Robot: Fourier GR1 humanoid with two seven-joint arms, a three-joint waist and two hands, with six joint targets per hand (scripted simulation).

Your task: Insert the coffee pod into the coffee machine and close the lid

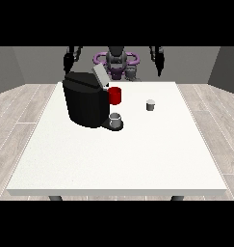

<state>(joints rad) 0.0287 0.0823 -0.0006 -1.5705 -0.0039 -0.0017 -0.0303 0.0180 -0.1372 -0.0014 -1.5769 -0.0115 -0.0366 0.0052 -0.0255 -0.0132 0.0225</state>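
One small grey coffee pod (150, 104) stands alone right of centre on the large white table (118, 159). Left of it sits one black boxy coffee machine (85, 99) with its grey lid (100, 76) tilted open, one red cylinder (115, 95) on its side and one grey cup (115, 119) beneath. Two black hands, upper left (68, 61) and upper right (159, 60), hang above the table's far edge, holding nothing; I cannot tell how their fingers lie.

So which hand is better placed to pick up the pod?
Probably the robot's left hand, at the view's right. The pod stands on the table on that side, right of the machine. The other hand is behind the machine, which would block its reach.
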